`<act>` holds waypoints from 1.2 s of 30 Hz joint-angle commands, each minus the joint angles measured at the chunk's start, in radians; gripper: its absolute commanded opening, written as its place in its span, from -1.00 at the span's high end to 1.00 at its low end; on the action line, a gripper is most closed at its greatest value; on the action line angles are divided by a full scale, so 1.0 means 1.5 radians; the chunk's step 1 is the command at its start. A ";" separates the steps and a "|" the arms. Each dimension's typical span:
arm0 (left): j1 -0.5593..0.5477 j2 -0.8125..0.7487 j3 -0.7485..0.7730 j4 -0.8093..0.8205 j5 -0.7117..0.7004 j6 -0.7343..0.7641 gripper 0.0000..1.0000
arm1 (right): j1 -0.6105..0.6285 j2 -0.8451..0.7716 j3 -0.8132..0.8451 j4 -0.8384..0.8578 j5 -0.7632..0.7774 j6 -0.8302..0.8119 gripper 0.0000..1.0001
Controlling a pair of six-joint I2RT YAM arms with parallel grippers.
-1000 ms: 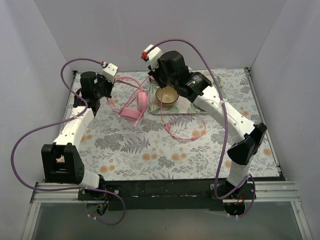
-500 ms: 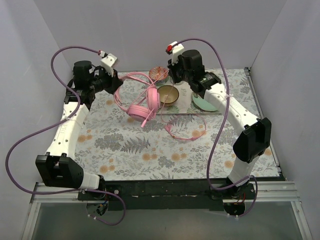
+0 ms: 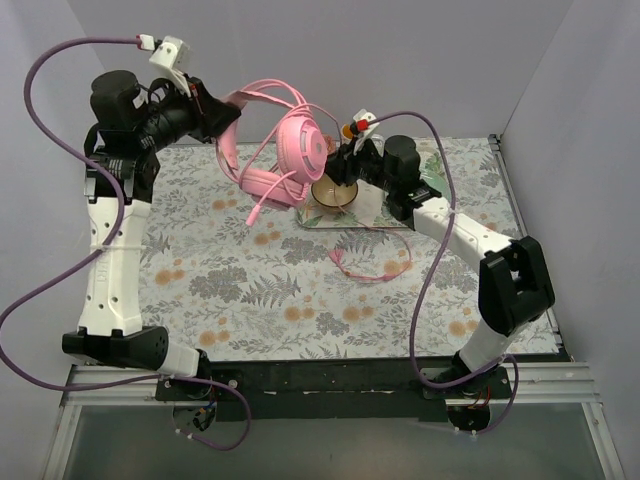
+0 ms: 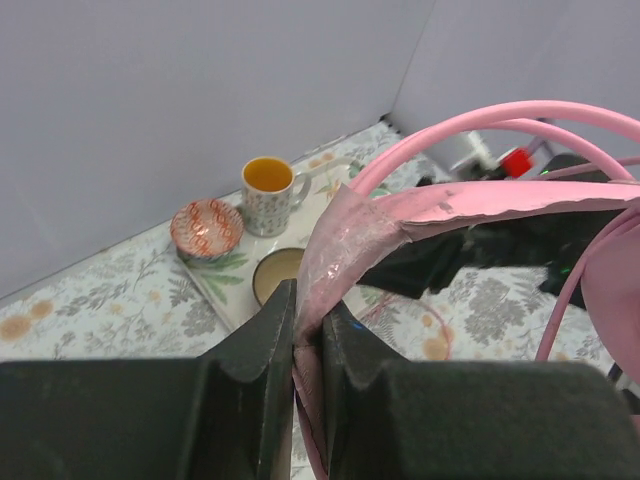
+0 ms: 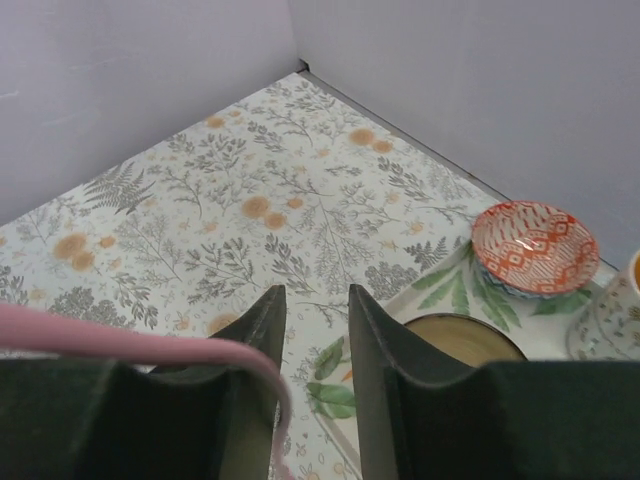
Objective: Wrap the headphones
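Note:
The pink headphones (image 3: 298, 147) hang in the air above the table's back middle. The second earcup (image 3: 264, 185) hangs lower left, and the boom mic points down. My left gripper (image 3: 213, 117) is raised high and shut on the headband (image 4: 345, 235), which is pinched between my jaws (image 4: 309, 305). The thin pink cable trails down to loops on the mat (image 3: 375, 268). My right gripper (image 3: 340, 165) is well above the tray, behind the earcup. Its jaws (image 5: 315, 292) stand slightly apart with nothing between them. The cable (image 5: 150, 340) lies across its left finger.
A leaf-patterned tray (image 3: 330, 225) at the back holds a tan bowl (image 3: 333, 193). The left wrist view also shows a red patterned bowl (image 4: 205, 225) and a mug (image 4: 268, 195) on it. Walls enclose the floral mat on three sides. Purple robot cables arc above both arms.
My left arm has lifted the headphones from the mat high into the air. My right arm has drawn back and down toward the tray.

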 commanded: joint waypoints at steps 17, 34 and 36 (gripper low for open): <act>0.014 0.062 0.277 0.022 -0.037 -0.247 1.00 | 0.057 0.063 -0.232 0.182 0.009 0.041 -0.06; 0.212 0.117 0.183 0.157 0.078 -0.524 1.00 | 0.175 0.223 -0.032 -0.073 0.041 0.054 0.97; 0.216 0.116 0.178 0.157 0.029 -0.515 1.00 | 0.196 0.242 0.041 -0.150 0.056 0.035 0.97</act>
